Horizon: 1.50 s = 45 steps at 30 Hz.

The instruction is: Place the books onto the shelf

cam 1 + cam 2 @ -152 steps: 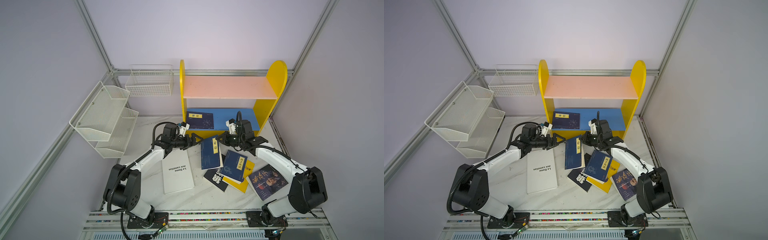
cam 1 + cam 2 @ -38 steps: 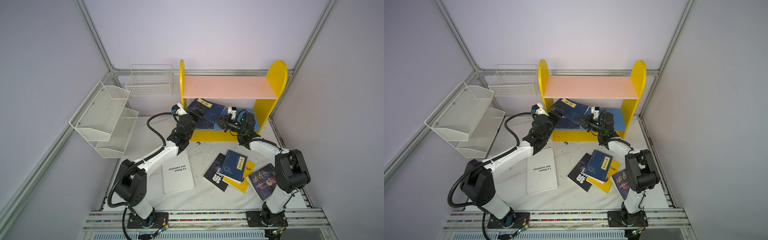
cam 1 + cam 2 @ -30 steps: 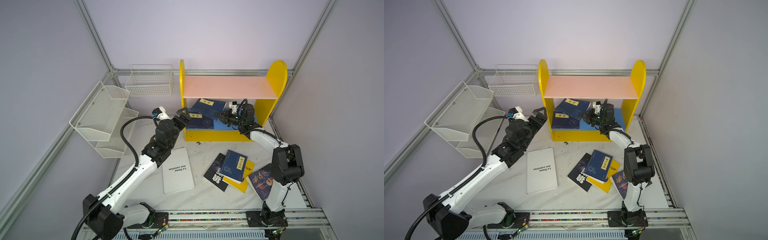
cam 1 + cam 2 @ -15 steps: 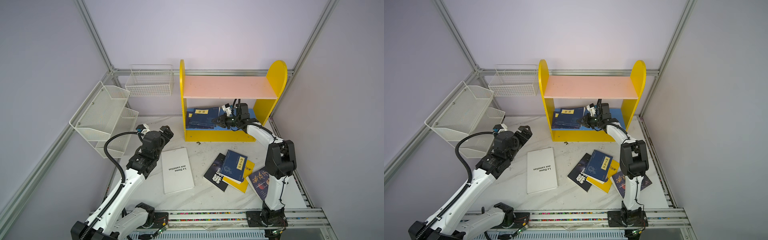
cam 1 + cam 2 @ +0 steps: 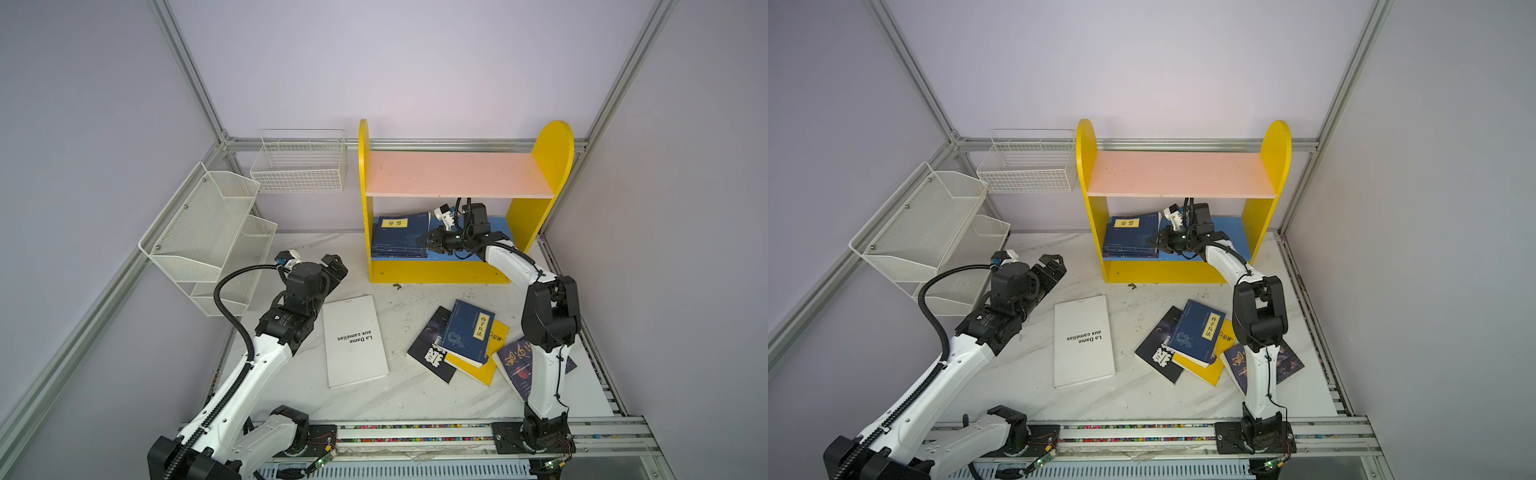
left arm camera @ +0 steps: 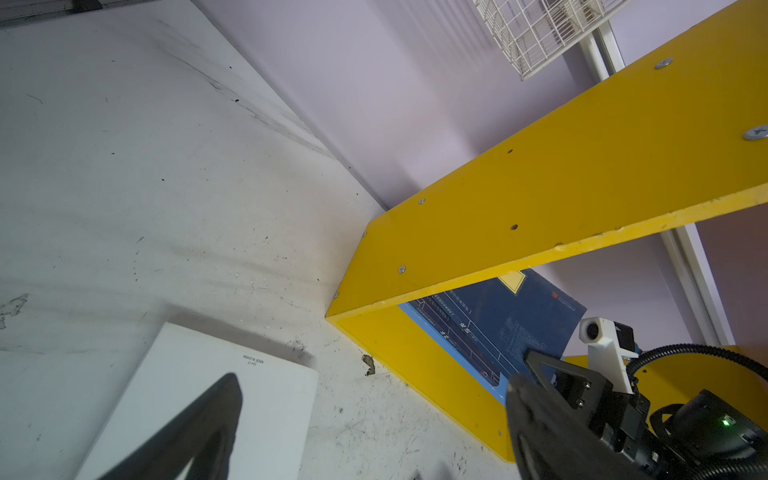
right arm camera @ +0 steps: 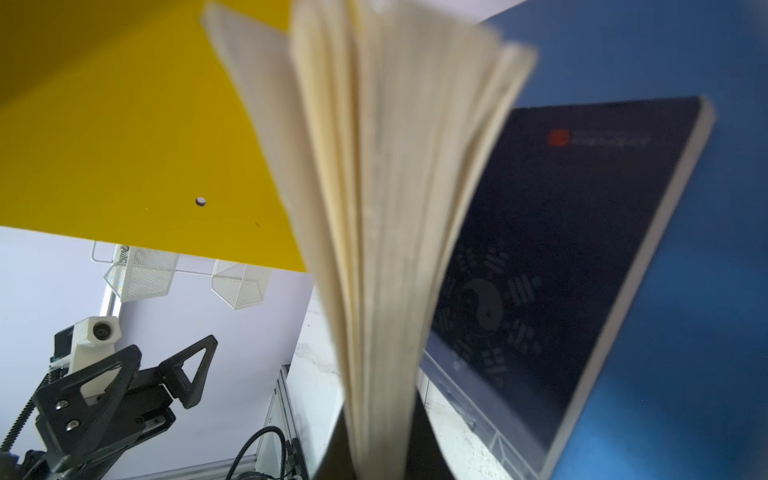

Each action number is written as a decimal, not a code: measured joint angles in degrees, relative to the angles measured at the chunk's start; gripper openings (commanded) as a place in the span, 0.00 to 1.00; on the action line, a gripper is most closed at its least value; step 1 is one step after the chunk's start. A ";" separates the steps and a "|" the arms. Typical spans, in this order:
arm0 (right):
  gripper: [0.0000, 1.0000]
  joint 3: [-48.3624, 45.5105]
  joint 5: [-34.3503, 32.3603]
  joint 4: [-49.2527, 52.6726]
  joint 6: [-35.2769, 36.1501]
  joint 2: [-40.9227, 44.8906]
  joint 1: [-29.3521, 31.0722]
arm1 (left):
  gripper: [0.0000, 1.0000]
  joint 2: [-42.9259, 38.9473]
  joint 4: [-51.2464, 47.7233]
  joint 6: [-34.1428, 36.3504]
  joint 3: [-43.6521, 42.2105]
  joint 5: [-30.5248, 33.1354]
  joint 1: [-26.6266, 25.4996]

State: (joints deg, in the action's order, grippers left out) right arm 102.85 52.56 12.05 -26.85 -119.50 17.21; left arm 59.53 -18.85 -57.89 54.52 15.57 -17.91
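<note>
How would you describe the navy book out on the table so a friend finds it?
Find the yellow shelf; before it, on the table, books lie overlapped. The navy book tops that pile, over a yellow book and a black book. It alone there bears a yellow title label.

Bench (image 5: 415,395): white marbled top, scuffed. Shelf (image 5: 436,272) stands at back of bench.

Blue lower board (image 5: 1235,228), left end, beside yellow side panel:
- lower navy book (image 7: 582,249) on board
- top navy book (image 5: 401,232), yellow label, on it

On bench:
- large white book (image 5: 355,340), flat, left of middle
- black book (image 5: 430,353) and yellow book (image 5: 484,368), overlapping, right of it
- labelled navy book (image 5: 467,332) on top of both
- dark-blue book (image 5: 515,365) just beside, partly hidden by arm
- small brown scrap (image 5: 397,286) before shelf
</note>
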 measured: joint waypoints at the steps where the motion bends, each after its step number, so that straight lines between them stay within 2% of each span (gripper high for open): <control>1: 0.03 0.39 0.02 0.55 0.52 -0.11 0.00 | 0.97 0.00 0.04 0.00 -0.02 -0.22 0.13; 26: 0.04 2.45 1.90 4.17 5.20 -0.85 -0.11 | 0.98 3.04 4.46 -1.53 -1.92 -4.79 0.63; 36: 0.05 4.96 5.31 4.39 5.60 -3.23 -0.72 | 0.98 3.54 5.86 -1.70 -2.89 -5.60 0.70; 43: 0.23 7.26 4.68 5.27 5.57 -4.85 -0.83 | 0.98 4.52 6.08 -1.75 -2.89 -6.67 1.07; 44: 0.27 7.58 4.07 5.35 5.29 -5.05 -0.74 | 0.98 4.63 6.08 -1.77 -2.89 -6.78 1.07; 45: 0.36 7.96 3.34 5.53 4.79 -5.31 -0.63 | 0.98 4.79 6.10 -1.79 -2.89 -6.99 1.09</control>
State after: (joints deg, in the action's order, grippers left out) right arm 110.80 55.90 17.58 -22.06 -124.81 16.58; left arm 64.31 -12.75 -59.68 51.64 8.58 -16.82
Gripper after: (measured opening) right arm 0.266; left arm 0.979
